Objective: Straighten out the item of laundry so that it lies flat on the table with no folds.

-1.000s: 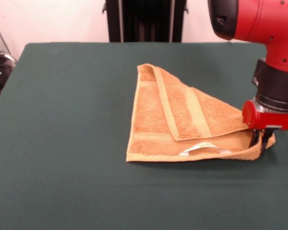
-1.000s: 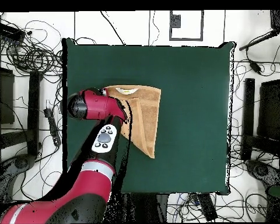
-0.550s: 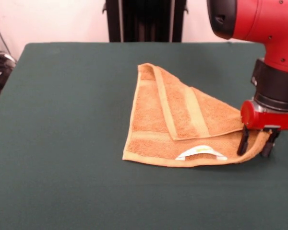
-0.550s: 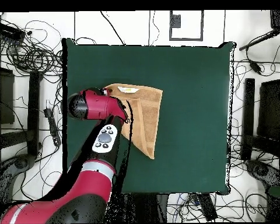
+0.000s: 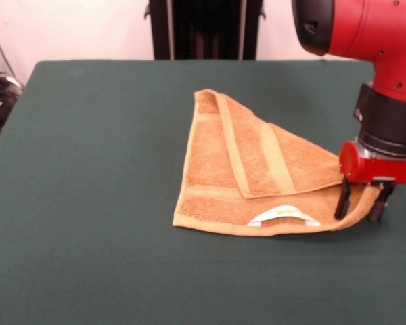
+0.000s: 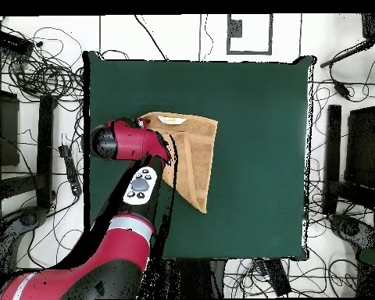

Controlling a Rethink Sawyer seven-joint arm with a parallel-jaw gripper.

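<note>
The front view is evenly and softly lit, and no strong glare is seen. A thin dark shadow is cast under the near edge of the towel (image 5: 257,176) on the table (image 5: 88,203). A small shadow is also seen below the gripper (image 5: 361,204). The towel's loops and bands are shown clearly. A soft shine is seen on the red arm (image 5: 372,34). In the overhead view, the floor around the table is washed out to bright white, while the green cloth looks dark.
</note>
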